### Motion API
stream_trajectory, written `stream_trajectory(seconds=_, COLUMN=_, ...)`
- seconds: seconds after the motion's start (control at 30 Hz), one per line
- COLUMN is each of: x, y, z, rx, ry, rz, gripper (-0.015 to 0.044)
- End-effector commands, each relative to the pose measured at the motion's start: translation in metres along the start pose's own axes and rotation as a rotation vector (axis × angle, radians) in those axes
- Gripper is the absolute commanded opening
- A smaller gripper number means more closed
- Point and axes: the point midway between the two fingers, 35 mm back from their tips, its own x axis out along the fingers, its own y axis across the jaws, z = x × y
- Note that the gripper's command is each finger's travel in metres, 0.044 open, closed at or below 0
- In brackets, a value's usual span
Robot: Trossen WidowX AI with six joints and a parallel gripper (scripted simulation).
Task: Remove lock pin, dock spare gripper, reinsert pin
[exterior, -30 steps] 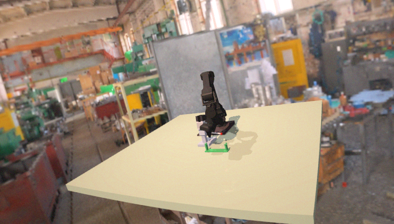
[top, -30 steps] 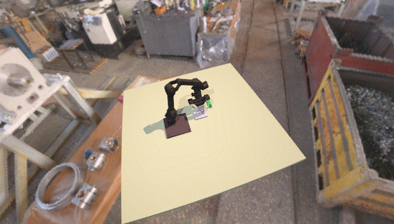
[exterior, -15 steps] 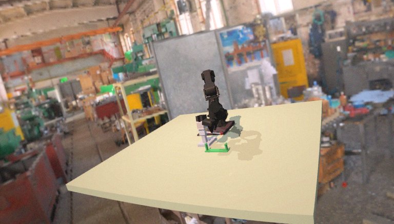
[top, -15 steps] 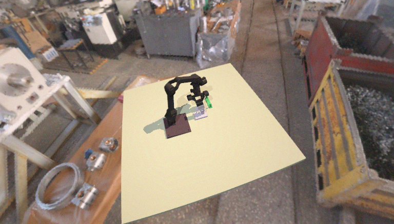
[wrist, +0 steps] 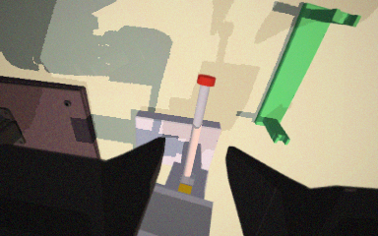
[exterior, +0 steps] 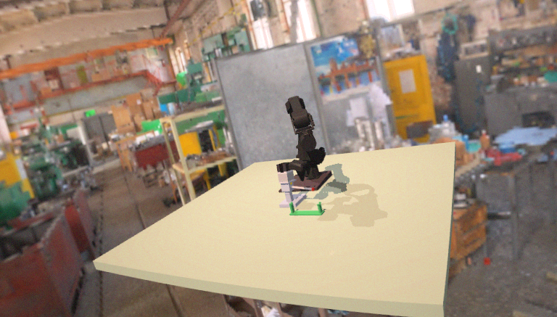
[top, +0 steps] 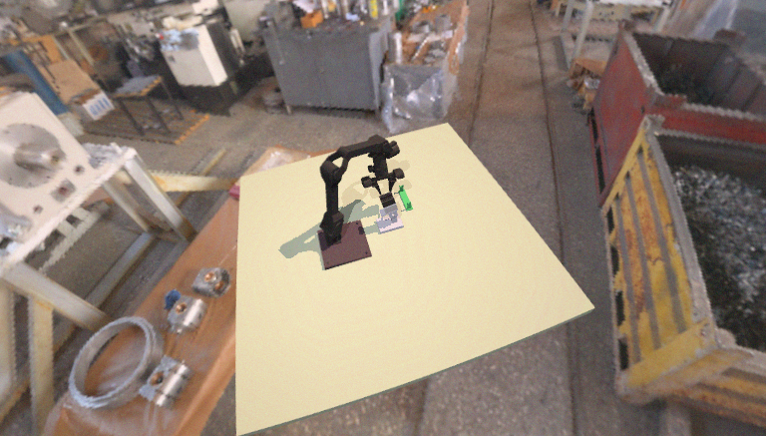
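Black, one six-joint arm (top: 332,197) (exterior: 307,145): standing on a dark maroon base plate (top: 356,247) (exterior: 324,177) (wrist: 59,110), elbow raised, wrist turned down toward the mount.

Pincer (top: 385,191) (exterior: 296,170) (wrist: 196,147), one: dark, tapered fingers, partly spread, about midway through their range. Nothing is gripped; in the wrist view a plain gap shows either side of the pin.

Lock pin (exterior: 302,188) (wrist: 199,115), one: pale shaft, red head, gold-coloured tip. In the wrist view the head points toward twelve o'clock, leaning slightly to one, and the tip toward six, with the shaft seen between the two fingers. In the exterior view it extends from beside the mount's post toward three o'clock, head outermost. Whether the tip sits in the socket cannot be told.

Mount (top: 389,222) (exterior: 286,186) (wrist: 214,135), one: pale lilac, upright on a flat foot, at two o'clock from the base plate in the top view. A dark ribbed block (top: 387,200) (exterior: 283,167) shows at its upper end.

Cradle (top: 405,199) (exterior: 306,212) (wrist: 295,64), one: bright green, a prong at each end, lying near the mount at one o'clock in the top view.

Table (top: 418,306) (exterior: 267,256) (wrist: 345,162), one: pale yellow top, crossed by the arm's shadow.
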Motion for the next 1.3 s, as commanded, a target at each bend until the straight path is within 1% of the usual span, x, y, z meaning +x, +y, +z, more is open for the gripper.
stream_trajectory(seconds=0.0, x=-0.009, y=0.0, z=0.004, rx=0.0, ry=-0.001, rz=0.0, gripper=0.02)
stream_trajectory(seconds=0.2, x=-0.021, y=0.0, z=0.008, rx=-0.001, ry=0.001, rz=-0.001, gripper=0.02)
stream_trajectory(seconds=0.23, x=-0.014, y=0.0, z=0.005, rx=-0.002, ry=0.002, rz=-0.001, gripper=0.0226)
stream_trajectory(seconds=0.5, x=-0.014, y=0.0, z=0.005, rx=-0.002, ry=0.002, rz=-0.001, gripper=0.0436)
stream_trajectory(seconds=1.27, x=-0.014, y=0.0, z=0.005, rx=-0.002, ry=0.002, rz=-0.001, gripper=0.044)
